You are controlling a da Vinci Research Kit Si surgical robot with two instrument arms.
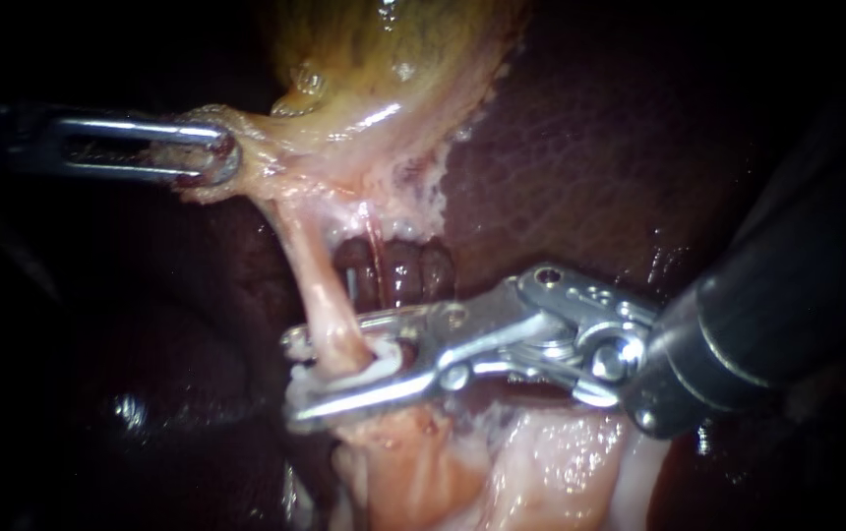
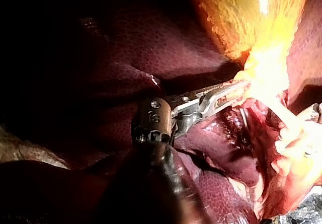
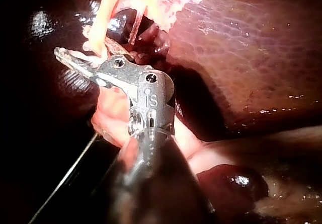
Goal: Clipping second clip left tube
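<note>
The gallbladder lies at top centre of the endoscope view, with the liver to its right and behind it. The left instrument reaches in from the left, its jaws clamped on the gallbladder's lower edge. From there the left tube runs down to the tissue below, with a second tube just to its right. The right instrument comes in from the right, in front of the liver. Its jaws straddle the left tube low down and hold a clip between them, against the tube.
</note>
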